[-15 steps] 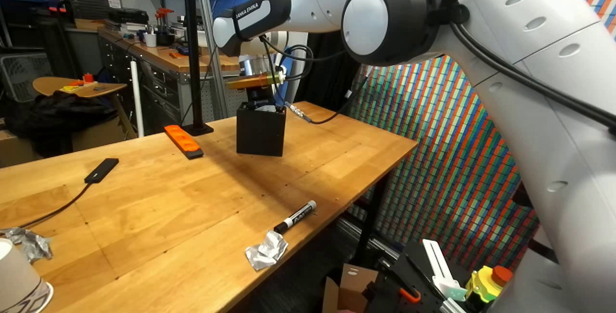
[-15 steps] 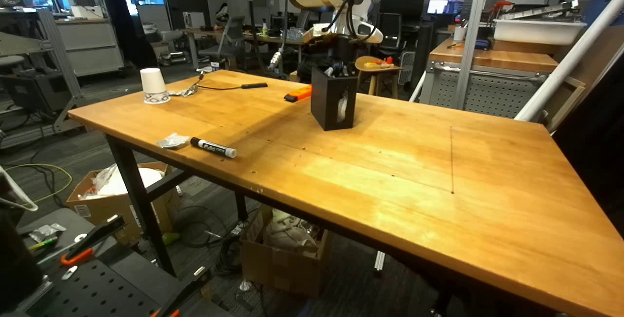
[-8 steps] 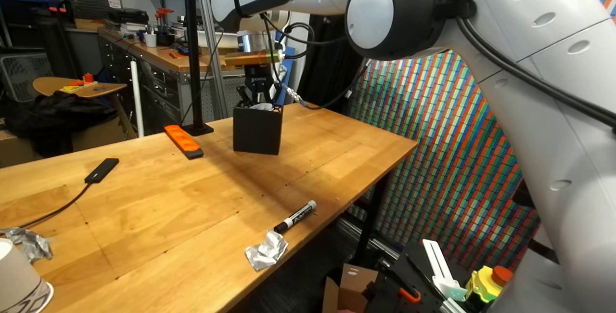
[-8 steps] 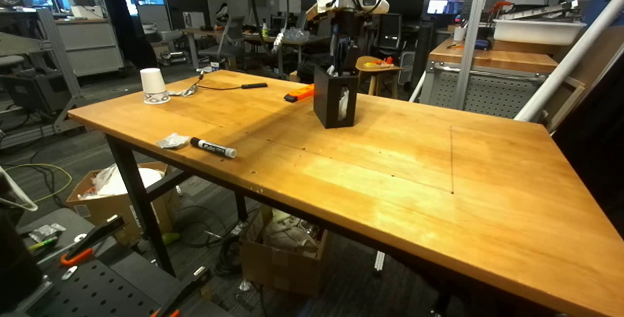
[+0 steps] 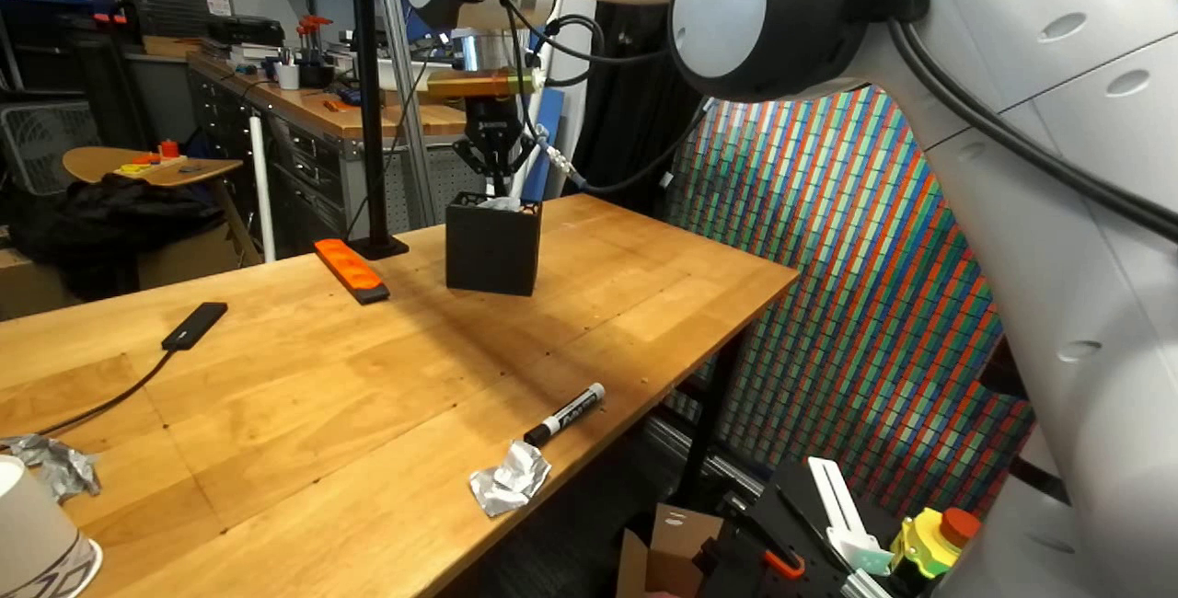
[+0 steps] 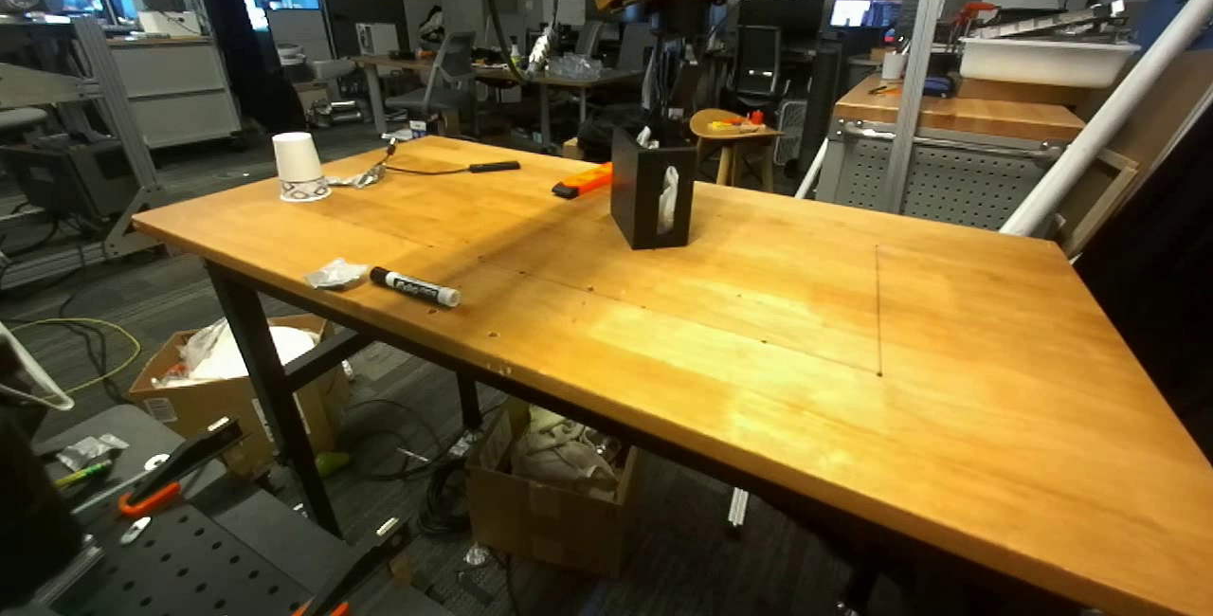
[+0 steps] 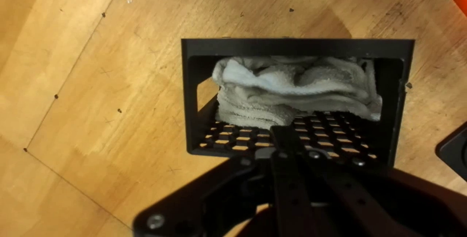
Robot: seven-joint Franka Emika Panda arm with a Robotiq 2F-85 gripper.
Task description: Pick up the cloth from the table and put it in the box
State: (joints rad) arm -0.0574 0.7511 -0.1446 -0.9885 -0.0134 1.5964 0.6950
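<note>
A crumpled light grey-white cloth (image 7: 292,84) lies inside the black open-topped box (image 7: 297,46), against its far wall in the wrist view. The box stands upright on the wooden table in both exterior views (image 5: 492,248) (image 6: 637,204). A bit of the cloth (image 5: 502,203) shows at the box's top, and more of it (image 6: 669,199) shows through a side opening. My gripper (image 7: 286,135) is shut with nothing between its fingertips. It points down just above the box (image 5: 499,186), apart from the cloth. Its fingertips are partly hidden behind the box in an exterior view (image 6: 671,114).
An orange-and-black tool (image 5: 352,270) and a black post (image 5: 373,212) stand left of the box. A marker (image 5: 564,415), crumpled foil (image 5: 511,478), a paper cup (image 5: 37,534) and a small black device with a cable (image 5: 194,326) are also on the table.
My gripper has risen from down inside the box to just above it, and its nearly shut fingers have come together. The box shifted slightly early on. The cloth stays in the box.
</note>
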